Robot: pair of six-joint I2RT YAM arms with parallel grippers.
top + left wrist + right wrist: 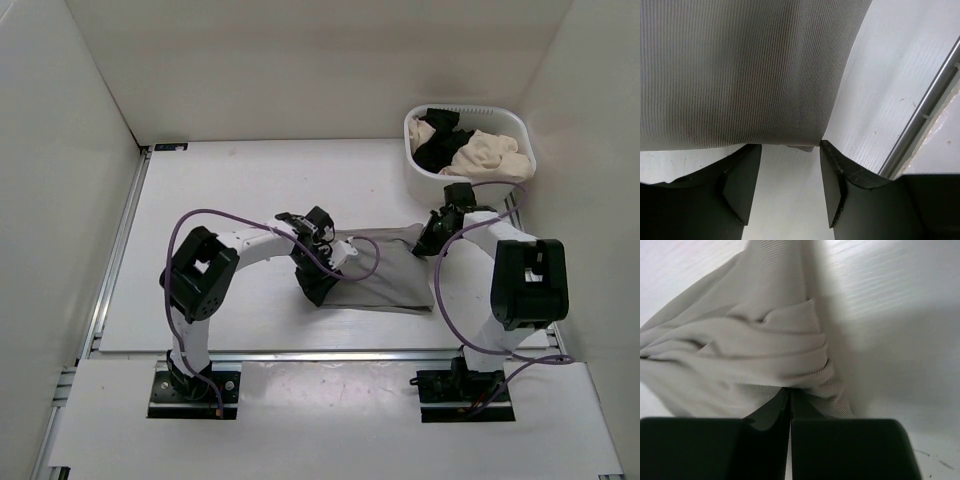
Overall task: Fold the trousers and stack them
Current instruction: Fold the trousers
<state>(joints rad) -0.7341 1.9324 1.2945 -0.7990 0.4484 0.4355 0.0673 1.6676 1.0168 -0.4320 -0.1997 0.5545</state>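
Observation:
A pair of grey trousers [385,272] lies folded flat on the white table, between the two arms. My left gripper [318,288] is at the trousers' left edge. In the left wrist view it [790,150] is open, with the fabric's edge [740,75] just at its fingertips and nothing between the jaws. My right gripper [429,238] is at the trousers' upper right corner. In the right wrist view it [790,395] is shut on a bunched fold of the grey fabric [765,345], which is lifted a little.
A white basket [517,128] with black and cream clothes stands at the back right of the table. White walls enclose the table on three sides. A metal rail [920,125] runs along the table's near edge.

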